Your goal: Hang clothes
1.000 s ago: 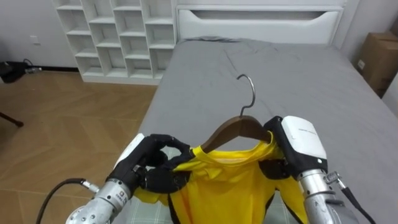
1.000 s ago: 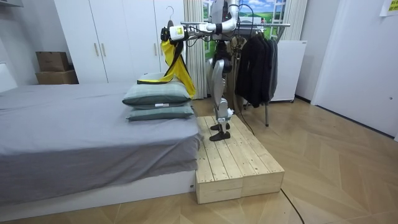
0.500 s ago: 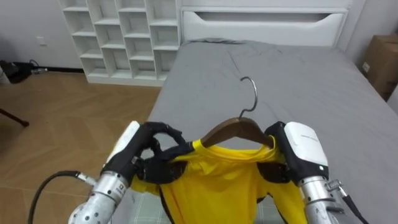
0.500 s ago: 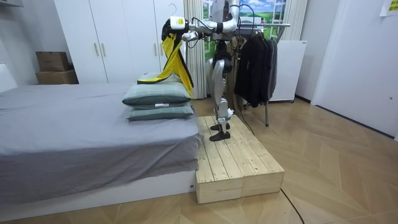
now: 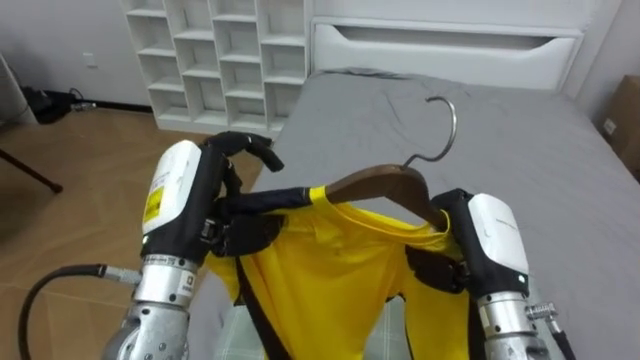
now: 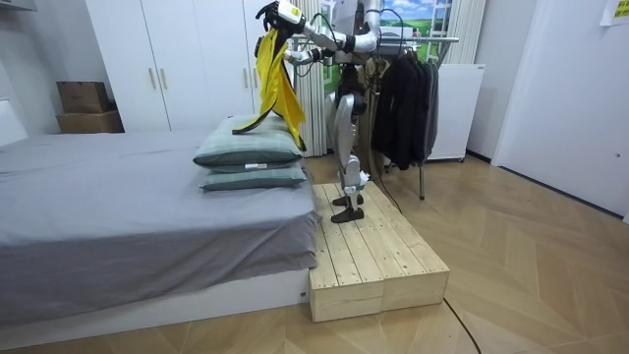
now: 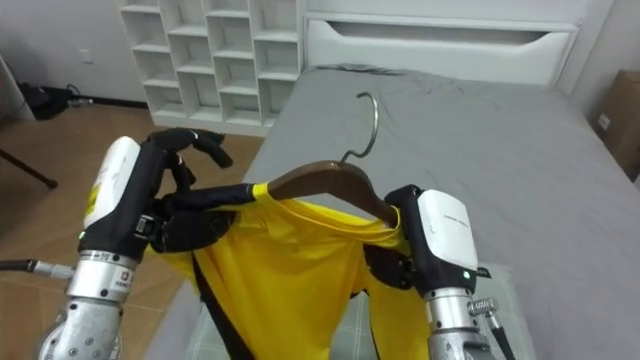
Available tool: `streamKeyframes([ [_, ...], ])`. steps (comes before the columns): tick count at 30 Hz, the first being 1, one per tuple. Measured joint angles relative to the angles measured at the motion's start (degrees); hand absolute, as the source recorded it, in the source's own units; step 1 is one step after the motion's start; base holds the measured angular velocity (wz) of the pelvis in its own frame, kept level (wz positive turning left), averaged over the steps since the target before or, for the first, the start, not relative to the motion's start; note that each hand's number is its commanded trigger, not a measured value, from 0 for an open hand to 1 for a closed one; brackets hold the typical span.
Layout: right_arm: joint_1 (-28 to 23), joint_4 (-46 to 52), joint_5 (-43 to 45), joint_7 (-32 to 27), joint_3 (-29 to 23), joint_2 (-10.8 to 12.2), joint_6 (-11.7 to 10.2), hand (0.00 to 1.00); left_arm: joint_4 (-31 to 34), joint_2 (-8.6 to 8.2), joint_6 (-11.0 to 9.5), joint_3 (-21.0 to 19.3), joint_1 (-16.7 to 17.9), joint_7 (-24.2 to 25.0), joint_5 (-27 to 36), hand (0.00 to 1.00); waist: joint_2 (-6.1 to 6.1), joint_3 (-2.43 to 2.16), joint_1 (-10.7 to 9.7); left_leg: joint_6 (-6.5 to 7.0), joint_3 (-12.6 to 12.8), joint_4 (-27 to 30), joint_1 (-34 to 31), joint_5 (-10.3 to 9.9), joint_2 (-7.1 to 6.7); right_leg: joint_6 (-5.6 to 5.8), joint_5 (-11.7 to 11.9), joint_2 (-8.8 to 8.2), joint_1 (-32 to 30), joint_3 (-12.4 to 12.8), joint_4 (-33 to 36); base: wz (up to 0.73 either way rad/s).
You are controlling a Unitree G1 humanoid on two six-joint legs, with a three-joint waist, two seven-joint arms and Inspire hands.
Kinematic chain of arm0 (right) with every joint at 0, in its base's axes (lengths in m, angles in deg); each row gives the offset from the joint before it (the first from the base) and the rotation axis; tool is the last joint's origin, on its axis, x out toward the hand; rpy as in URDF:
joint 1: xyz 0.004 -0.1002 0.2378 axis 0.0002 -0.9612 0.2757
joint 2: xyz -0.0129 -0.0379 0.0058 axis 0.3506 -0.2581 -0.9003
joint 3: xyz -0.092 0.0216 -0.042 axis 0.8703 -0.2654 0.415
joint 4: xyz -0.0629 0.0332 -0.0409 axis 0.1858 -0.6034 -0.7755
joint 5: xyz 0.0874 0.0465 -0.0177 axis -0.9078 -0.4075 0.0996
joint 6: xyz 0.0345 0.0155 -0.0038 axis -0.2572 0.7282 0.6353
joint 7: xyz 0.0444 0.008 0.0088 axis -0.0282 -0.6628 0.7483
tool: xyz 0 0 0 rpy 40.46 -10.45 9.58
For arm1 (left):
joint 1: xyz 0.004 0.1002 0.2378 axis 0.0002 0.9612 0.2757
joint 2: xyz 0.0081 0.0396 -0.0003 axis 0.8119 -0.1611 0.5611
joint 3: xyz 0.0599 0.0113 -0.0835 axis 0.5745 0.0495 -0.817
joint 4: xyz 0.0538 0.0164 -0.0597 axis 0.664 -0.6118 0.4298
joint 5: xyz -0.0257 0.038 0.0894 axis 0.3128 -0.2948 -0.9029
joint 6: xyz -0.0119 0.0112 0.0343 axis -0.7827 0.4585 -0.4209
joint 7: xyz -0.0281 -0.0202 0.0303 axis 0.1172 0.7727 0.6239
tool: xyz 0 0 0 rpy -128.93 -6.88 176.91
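A yellow garment with black trim hangs on a brown wooden hanger with a metal hook. I hold it up in front of me over the grey bed. My left hand is curled on the garment's shoulder at the hanger's left end, raised higher than the right. My right hand grips the hanger's lower right end under the cloth. The hanger tilts down to the right. In the room view the garment hangs from my raised hands above the pillows.
I stand on a wooden platform beside the bed. A clothes rack with dark garments is behind me. White cubby shelves and a white headboard lie beyond the bed; white wardrobes line the wall.
Both hands have lifted the hanger and garment higher. My left hand rose most, tilting the hanger. In the room view the garment swung up above the pillows.
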Motion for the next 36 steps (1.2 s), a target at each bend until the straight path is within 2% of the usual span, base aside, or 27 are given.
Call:
streamKeyframes([
  [4, -0.84, 0.03, -0.08, 0.03, -0.08, 0.10, 0.09, 1.00, -0.03, 0.04, -0.03, 0.51, 0.38, -0.01, 0.22, 0.00, -0.99, 0.00, -0.23, -0.03, -0.17, 0.02, -0.01, 0.02, 0.01, 0.00, 0.00, 0.02, -0.14, -0.06, 0.01, 0.01],
  [5, -0.88, 0.03, -0.07, 0.02, -0.09, 0.10, 0.09, 1.00, -0.05, 0.01, -0.03, 0.55, 0.44, -0.01, 0.35, 0.38, -1.01, 0.01, -0.25, -0.03, -0.16, 0.01, -0.03, 0.02, 0.01, 0.00, 0.00, 0.02, -0.09, -0.03, 0.02, 0.00],
  [6, -0.97, 0.03, -0.03, 0.03, -0.09, 0.10, 0.18, 1.00, -0.27, 0.04, -0.03, 0.69, 0.64, -0.01, 0.77, 0.58, -1.01, 0.01, -0.28, -0.02, -0.11, 0.00, -0.06, 0.02, -0.02, -0.01, 0.01, 0.01, -0.01, 0.00, 0.03, 0.00],
  [7, -1.32, 0.03, -0.02, 0.09, -0.08, 0.13, 0.22, 1.00, -0.67, -0.09, -0.04, 0.85, 0.90, 0.04, 1.02, 0.59, -1.01, 0.01, -0.39, -0.02, -0.15, 0.03, -0.05, 0.01, -0.08, 0.00, 0.01, -0.04, 0.05, -0.04, 0.02, 0.00],
  [9, -1.98, 0.01, 0.00, 0.85, -0.12, 0.19, 0.39, 1.00, -1.31, -0.34, -0.04, 1.10, 1.49, 0.11, 1.12, 0.05, -1.00, 0.02, -0.46, -0.01, -0.15, 0.08, -0.12, 0.01, -0.10, 0.00, 0.01, -0.06, 0.00, 0.02, 0.01, 0.00],
  [10, -2.35, 0.02, 0.00, 1.58, -0.15, 0.21, 0.69, 1.00, -2.11, -0.53, -0.03, 1.15, 1.50, 0.42, 1.29, 0.78, -0.95, 0.05, -0.52, -0.01, -0.15, 0.09, -0.20, 0.01, -0.10, 0.00, 0.01, -0.07, -0.11, 0.11, 0.01, 0.00],
  [11, -2.51, 0.02, 0.00, 1.86, -0.15, 0.22, 0.81, 1.00, -2.37, -0.57, -0.03, 1.15, 1.50, 0.63, 1.34, 1.00, -0.91, 0.08, -0.58, -0.01, -0.16, 0.08, -0.24, 0.00, -0.10, 0.00, 0.01, -0.06, -0.17, 0.16, 0.01, 0.00],
  [18, -2.68, 0.02, 0.80, 2.42, -0.97, 0.16, 1.15, 1.00, -4.16, -0.62, -0.03, 1.68, 1.51, 1.89, 1.99, 1.00, 0.30, 0.66, -1.71, -0.01, -0.50, 0.05, -0.44, -0.01, -0.11, 0.00, 0.00, 0.00, -0.30, 0.15, 0.00, 0.01],
  [22, -2.67, 0.04, 1.68, 2.04, -1.46, -0.08, 1.58, 1.00, -5.05, 0.17, 0.01, 2.85, 1.58, 3.66, 1.61, 1.00, 0.50, 0.57, -1.95, -0.03, -0.57, 0.05, -0.59, -0.01, -0.07, 0.00, 0.00, 0.06, -0.44, 0.06, -0.02, 0.00],
  [26, -2.67, 0.13, 2.05, 1.73, -1.46, -0.11, 1.70, 1.00, -5.05, 0.08, 0.20, 2.84, 1.60, 3.91, 1.56, 1.00, 0.70, 0.43, -1.92, -0.03, -0.58, 0.05, -0.77, -0.01, -0.08, 0.00, 0.00, 0.04, -0.81, 0.12, 0.00, 0.00],
  [28, -2.65, 0.24, 2.11, 1.74, -1.45, -0.09, 2.07, 1.00, -5.04, -0.19, 0.33, 2.83, 1.60, 3.91, 1.23, 1.00, 0.96, 0.18, -1.82, -0.02, -0.54, 0.11, -1.08, 0.00, -0.14, 0.00, 0.00, -0.02, -0.97, 0.20, 0.02, 0.00],
  [36, -2.66, 0.35, 2.67, 1.82, -1.45, 0.27, 2.74, 1.00, -5.04, -0.26, 0.62, 2.81, 1.88, 3.91, 1.19, 1.00, 1.04, 0.12, -1.91, -0.03, -0.52, 0.27, -1.11, 0.00, -0.10, 0.00, 0.00, 0.01, -0.94, 0.25, 0.02, 0.00],
])
